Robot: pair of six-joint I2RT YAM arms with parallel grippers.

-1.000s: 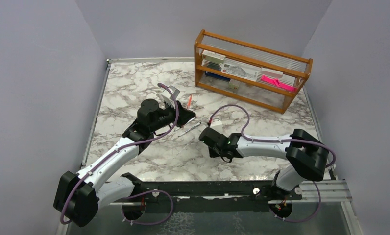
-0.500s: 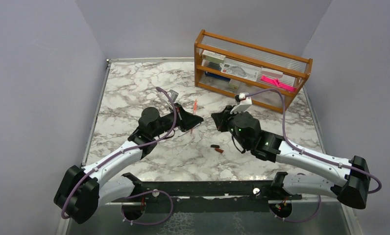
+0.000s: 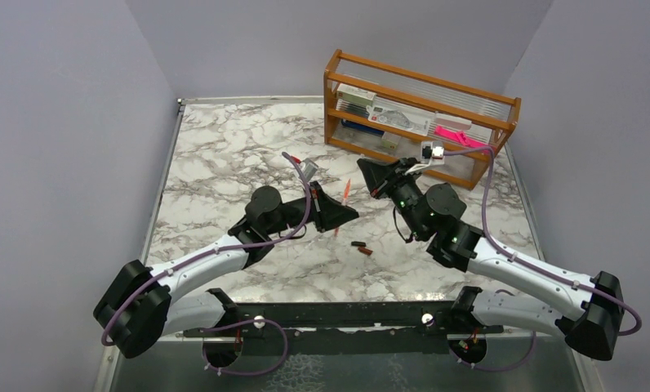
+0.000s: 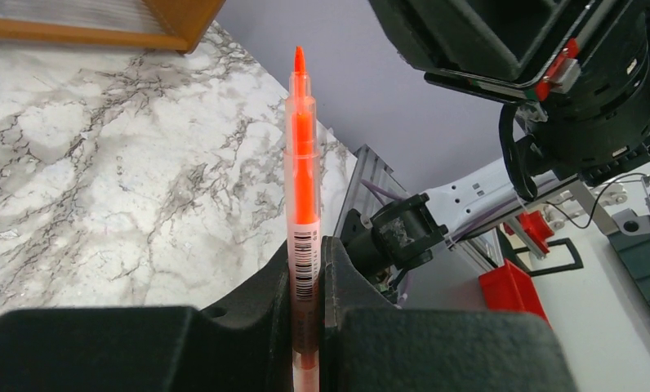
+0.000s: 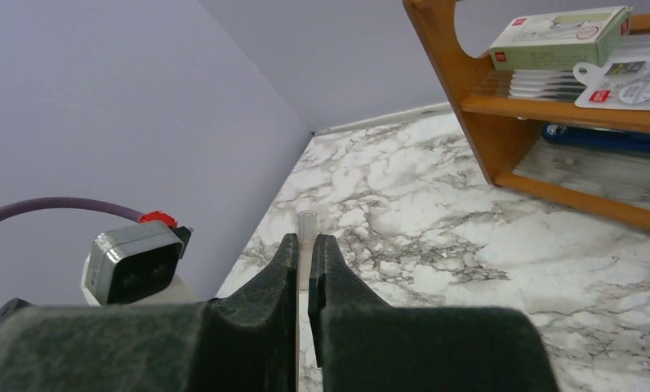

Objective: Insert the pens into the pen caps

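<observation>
My left gripper is shut on a translucent orange-red pen, held above the marble table with its pointed tip toward the far side. In the left wrist view the pen stands up from between the jaws of that gripper. My right gripper hovers just beyond and right of the pen tip, shut on a small clear tube-like cap that pokes out past its fingertips. A black pen cap and a dark red one lie on the table below, apart from both grippers.
A wooden rack stands at the far right, with boxes and a bright pink strip on its shelves. It sits close behind the right gripper, and its frame fills the right wrist view's upper right. Purple walls enclose the table.
The left arm moved slightly right and toward the near side, the right arm toward the far side. The left kept the orange-red pen held above the table. The right rose from the table toward the rack, and two caps now show below.
</observation>
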